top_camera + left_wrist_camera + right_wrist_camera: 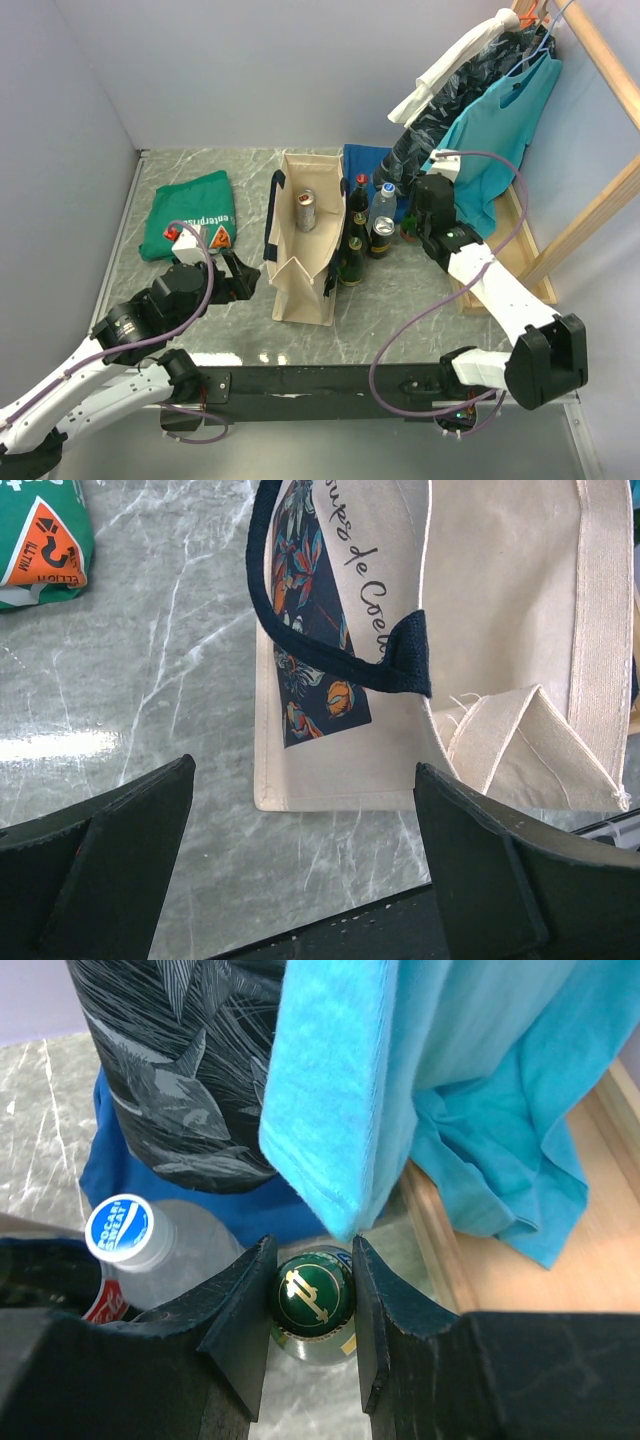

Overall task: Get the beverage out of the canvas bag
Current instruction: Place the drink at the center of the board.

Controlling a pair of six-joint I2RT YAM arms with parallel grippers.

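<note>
Right claw (312, 1265) clamped on the green-capped bottle (315, 1300), which is held above the bench (400, 300) right of the canvas bag (300, 285), past the other bottles (358, 232). Left claw (303, 780) wide open, empty, just left of the bag's near corner. Can (305, 210) sits upright inside the bag, far end.

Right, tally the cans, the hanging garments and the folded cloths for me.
Cans: 2, bagged can, loose can
Hanging garments: 3, white shirt, dark patterned shirt, turquoise shirt
Folded cloths: 2, green T-shirt, blue cloth
Total: 7
</note>
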